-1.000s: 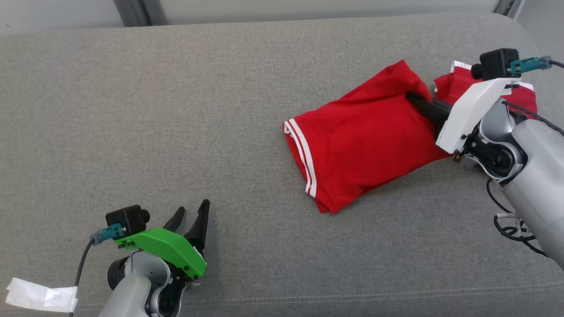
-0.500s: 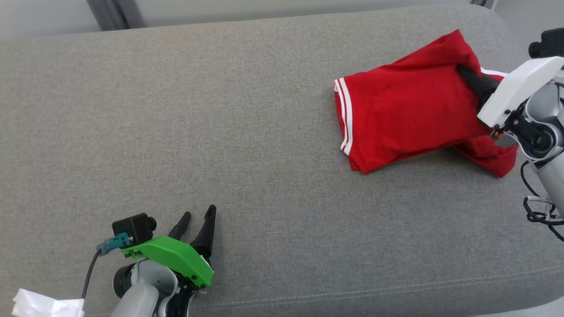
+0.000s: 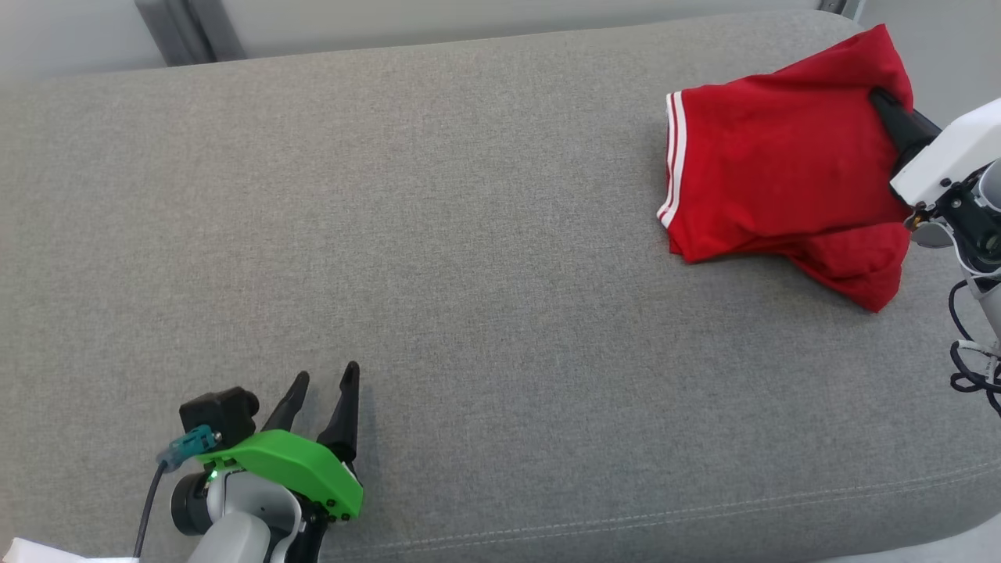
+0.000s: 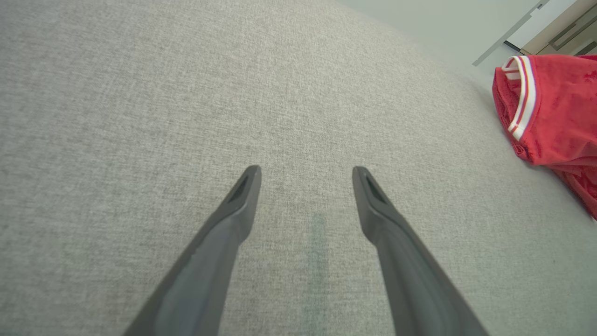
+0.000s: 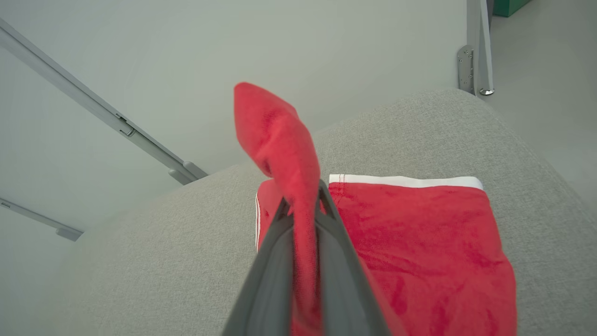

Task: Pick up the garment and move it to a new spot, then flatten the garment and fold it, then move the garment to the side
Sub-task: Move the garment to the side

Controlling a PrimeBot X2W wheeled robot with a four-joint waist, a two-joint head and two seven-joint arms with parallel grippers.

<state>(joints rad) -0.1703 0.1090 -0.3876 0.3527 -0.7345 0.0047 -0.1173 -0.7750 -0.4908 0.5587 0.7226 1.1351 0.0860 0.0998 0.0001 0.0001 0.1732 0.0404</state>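
The garment (image 3: 774, 180) is a folded red piece with white stripes along its left hem, lying near the far right end of the grey cushion. My right gripper (image 3: 880, 98) is shut on a fold of the garment (image 5: 280, 135) at its upper right corner, and the pinched cloth sticks up past the fingertips in the right wrist view. My left gripper (image 3: 323, 377) rests open at the lower left, fingers spread over bare cushion, far from the garment (image 4: 555, 107). Open too in its own wrist view, the left gripper (image 4: 305, 170) holds nothing.
The grey upholstered cushion (image 3: 438, 234) spans the head view; its rounded right end (image 5: 527, 140) drops off just past the garment. A pale wall with metal rails (image 5: 140, 140) stands behind. The right arm's cable (image 3: 974, 367) hangs at the right edge.
The right gripper has dragged the garment to the right and farther back toward the cushion's end. The head camera also shifted. The left gripper stayed open in about the same place.
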